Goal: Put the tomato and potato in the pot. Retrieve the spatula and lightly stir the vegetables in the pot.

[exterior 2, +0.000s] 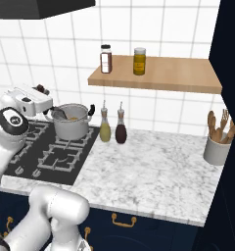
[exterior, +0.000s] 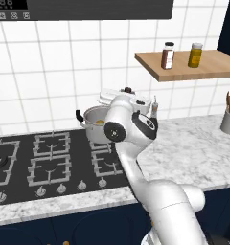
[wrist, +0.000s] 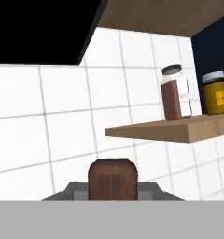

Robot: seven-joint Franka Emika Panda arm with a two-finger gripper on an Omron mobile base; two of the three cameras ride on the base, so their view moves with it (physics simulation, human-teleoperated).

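The pot [exterior 2: 70, 121] stands on the back right burner of the black stove [exterior 2: 51, 152], near the tiled wall; it is a round steel pot with black side handles, and one handle [exterior 2: 91, 109] points toward the bottles. In the left base view the pot [exterior: 94, 123] is partly hidden behind the white arm [exterior: 131, 143]; something small and tan to orange [exterior: 100, 122] shows inside it, perhaps the potato, but I cannot tell for sure; a tomato I cannot make out.

The gripper [exterior 2: 58, 113] is at the left rim of the pot in the right base view; a slim dark thing [exterior 2: 60, 114] goes from it down into the pot, which seems to be the spatula; the picture is too small to be certain. In the hand view a brown wooden end [wrist: 113, 179] sits between the grey parts at the bottom; whether the fingers pinch it or are spread, I cannot tell.

Just beside the stove, on the marble counter [exterior 2: 153, 171], stand a yellowish-green bottle [exterior 2: 105, 129] and a dark brown bottle [exterior 2: 121, 130], close together. Above them a wooden shelf [exterior 2: 158, 76] carries a jar with brown content [exterior 2: 106, 59] and a jar with yellow content [exterior 2: 139, 61]. At the far right of the counter a grey cup [exterior 2: 216, 149] holds pale wooden utensils [exterior 2: 220, 126].
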